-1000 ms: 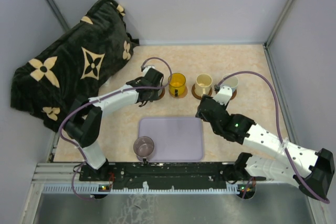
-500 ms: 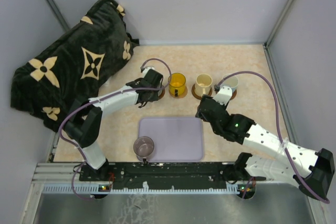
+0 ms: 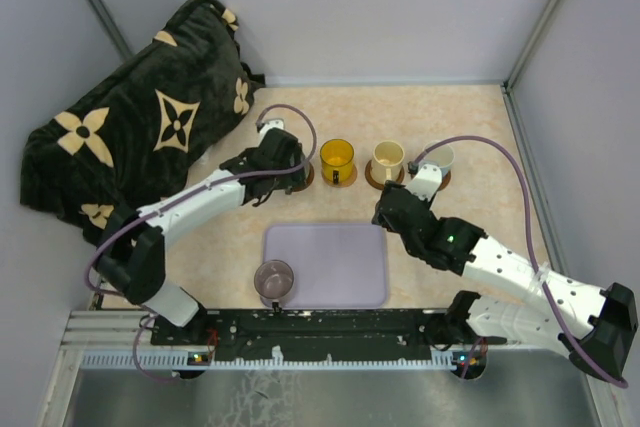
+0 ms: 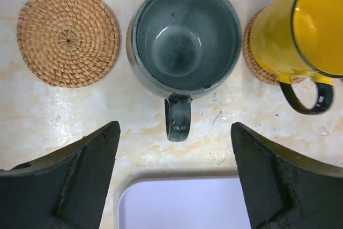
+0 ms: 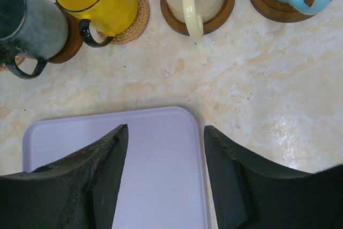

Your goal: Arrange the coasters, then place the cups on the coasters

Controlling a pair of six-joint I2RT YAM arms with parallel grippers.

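The left hand (image 4: 174,143) hangs wide and empty just short of the dark cup (image 4: 185,38), seated on its coaster (image 5: 68,45) beside the yellow cup (image 4: 300,30); best lift straight up, clear of its handle.

Marble-look table (image 3: 480,127) w/ coasters (image 4: 68,36), lavender tray (image 3: 335,262), dark blanket (image 3: 140,127).

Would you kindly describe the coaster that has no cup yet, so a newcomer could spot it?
Start at the lavender tray; beyond its far edge stands the dark grey-green cup. Just left of it lies a woven tan coaster, the only one without a cup.
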